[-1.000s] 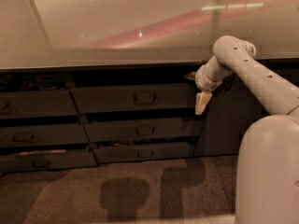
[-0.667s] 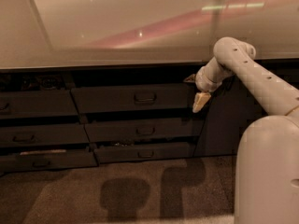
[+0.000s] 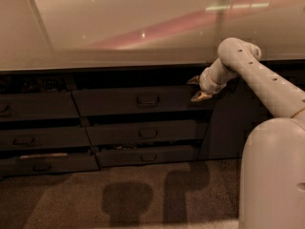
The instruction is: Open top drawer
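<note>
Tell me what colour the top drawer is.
The top drawer is dark grey-brown, in the camera view; the hand is at its right end.

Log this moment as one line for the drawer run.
task: open top drawer | gripper: open, at drawer's right end, right of handle | handle: not grasped

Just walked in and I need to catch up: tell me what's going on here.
The robot's arm is reaching toward the top drawer under the counter. Its gripper is open at the right end of that drawer's front, well away from the central loop handle, and it holds nothing. Whether it touches the front is unclear. The handle is untouched.
</note>
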Available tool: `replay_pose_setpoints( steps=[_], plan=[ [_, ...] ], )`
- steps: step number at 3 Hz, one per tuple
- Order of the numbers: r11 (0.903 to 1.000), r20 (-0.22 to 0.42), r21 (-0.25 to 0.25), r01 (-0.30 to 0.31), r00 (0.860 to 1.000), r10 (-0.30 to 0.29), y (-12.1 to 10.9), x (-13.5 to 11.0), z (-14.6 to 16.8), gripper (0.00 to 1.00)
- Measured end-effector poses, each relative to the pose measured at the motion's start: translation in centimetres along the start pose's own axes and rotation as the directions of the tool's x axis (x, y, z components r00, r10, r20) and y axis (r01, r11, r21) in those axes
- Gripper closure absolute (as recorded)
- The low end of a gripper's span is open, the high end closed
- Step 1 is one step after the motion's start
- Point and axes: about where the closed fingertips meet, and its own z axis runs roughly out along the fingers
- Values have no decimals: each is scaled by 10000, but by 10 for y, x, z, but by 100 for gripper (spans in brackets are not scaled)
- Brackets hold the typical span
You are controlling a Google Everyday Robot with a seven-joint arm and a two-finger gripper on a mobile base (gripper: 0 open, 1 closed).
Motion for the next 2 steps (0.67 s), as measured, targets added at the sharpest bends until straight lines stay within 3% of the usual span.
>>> replay_pose_setpoints(
  steps=[1,2],
  plan=[
    [10000,0,0,0,10000,0,0,0,0,89],
    [10000,1,-1,0,10000,0,0,0,0,100]
  ],
)
